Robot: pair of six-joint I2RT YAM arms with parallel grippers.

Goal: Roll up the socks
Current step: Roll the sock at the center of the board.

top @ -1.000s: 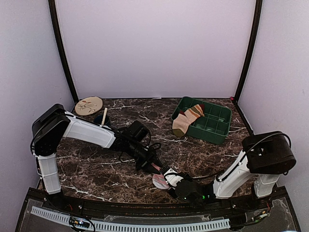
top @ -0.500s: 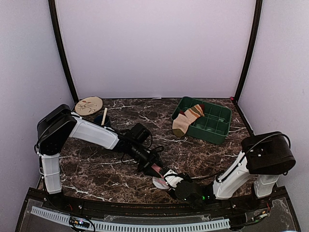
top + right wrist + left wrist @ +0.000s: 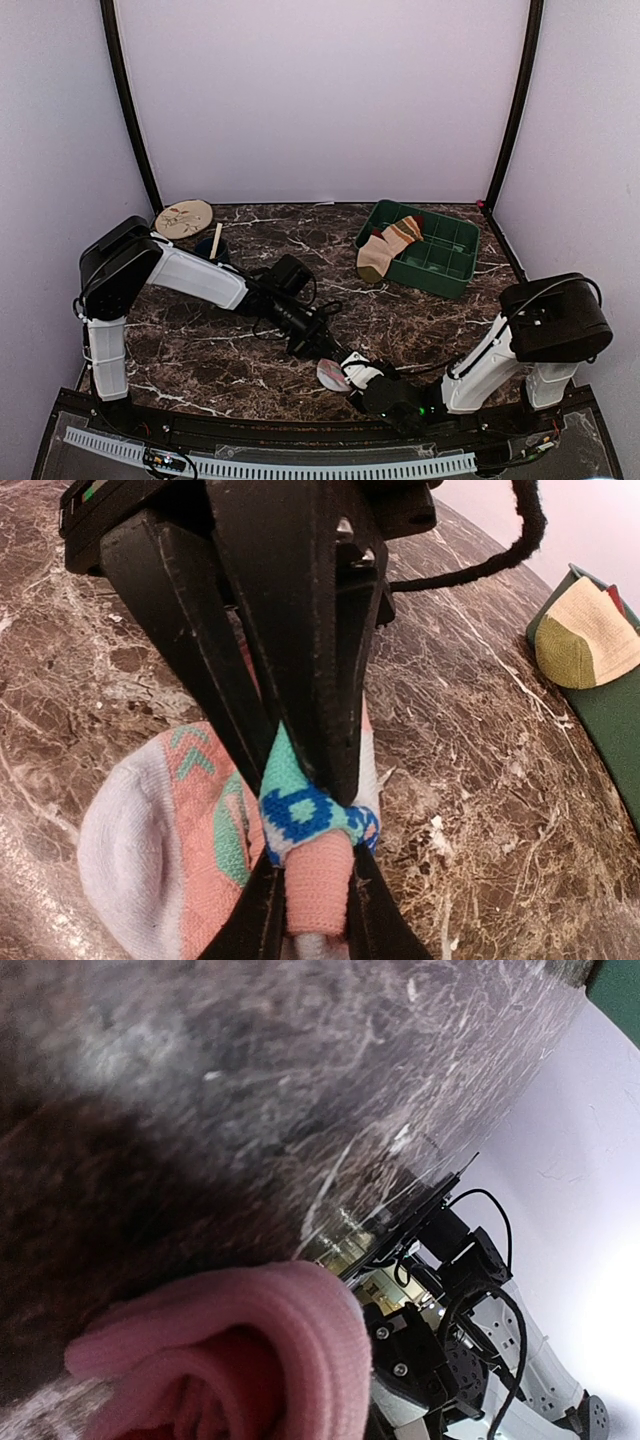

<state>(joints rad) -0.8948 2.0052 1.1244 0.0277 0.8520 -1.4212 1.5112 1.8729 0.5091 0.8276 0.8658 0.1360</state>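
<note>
Two socks are in view, well apart from each other. The pink sock (image 3: pixel 330 377) lies on the dark marble table (image 3: pixel 200 340) close to its near edge, about midway between left and right, and both arms meet over it. The left gripper (image 3: pixel 318 348) reaches in from the left. In the right wrist view its black fingers (image 3: pixel 320 680) come together to a narrow point and pinch a fold of the sock's mint and blue patterned fabric. The right gripper (image 3: pixel 315 920) comes in from the near right, and its two fingers sit close on either side of a tight pink roll of the same sock, clamping it. The rest of that sock spreads flat on the table to the left of the roll, showing a white rounded end and mint chevrons on the pink. In the left wrist view the thick pink rolled edge fills the lower part, very close to the camera and blurred. The tan striped sock (image 3: pixel 385 250) is at the far right, draped over the left rim of the green tray (image 3: pixel 450 262), with its striped end inside and its plain tan end hanging out towards the table. A round wooden disc (image 3: pixel 184 218) lies at the far left corner.
</note>
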